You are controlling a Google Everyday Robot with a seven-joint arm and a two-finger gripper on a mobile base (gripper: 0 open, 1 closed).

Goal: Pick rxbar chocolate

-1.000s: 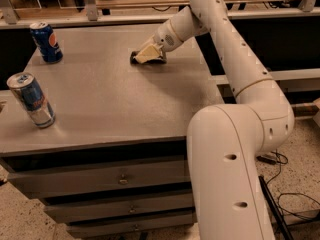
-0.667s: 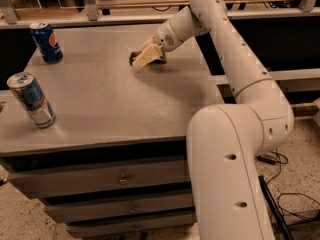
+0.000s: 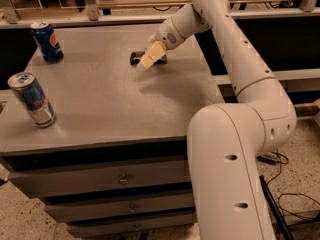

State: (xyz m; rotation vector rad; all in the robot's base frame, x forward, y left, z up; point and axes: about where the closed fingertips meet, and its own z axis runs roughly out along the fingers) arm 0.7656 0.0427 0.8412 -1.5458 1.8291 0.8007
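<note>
A silver-and-blue drinks can [image 3: 31, 99] is seen at the near left edge of the grey flat-topped table [image 3: 110, 114]. Toward the table's far right, the small dark-wrapped rxbar chocolate [image 3: 135, 58] lies flat, half covered by the pale gripper [image 3: 151, 57]. The bar is not clenched. A round blue soda can [image 3: 47, 41] stands at the table's far left corner. The thin bar could be pushed along the table if gripped too shallowly. Its label is hidden.

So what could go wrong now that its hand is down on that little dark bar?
The gripper sits over the middle of the rxbar chocolate on the table. A small, low bar like this could slide away across the smooth top instead of being caught. If gripped off-centre, it might tilt or slip out when lifted.
</note>
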